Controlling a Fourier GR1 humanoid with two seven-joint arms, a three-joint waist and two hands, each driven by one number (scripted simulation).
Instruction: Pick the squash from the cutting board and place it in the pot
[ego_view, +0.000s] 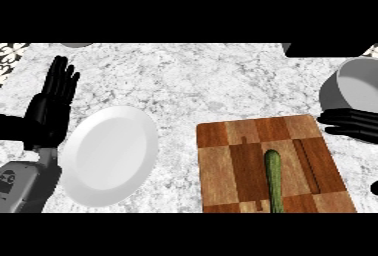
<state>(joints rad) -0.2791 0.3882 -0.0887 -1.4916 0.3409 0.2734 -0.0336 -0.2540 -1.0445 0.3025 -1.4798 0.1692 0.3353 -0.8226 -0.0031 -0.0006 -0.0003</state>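
Observation:
A long green squash (275, 180) lies lengthwise on the wooden cutting board (229, 165), reaching down to the board's near edge. The grey pot (354, 87) stands at the far right, cut off by the picture's edge. My right hand (351, 125) shows at the right edge just below the pot and beside the board's far right corner, fingers straight and pointing left, holding nothing. My left hand (50, 105) rests open at the left edge, fingers up, far from the squash.
A white plate (109, 155) sits between my left forearm (26, 185) and the cutting board. A dark object (325, 49) lies at the far right edge of the marble counter, behind the pot. A patterned floor strip (11, 57) shows at the far left.

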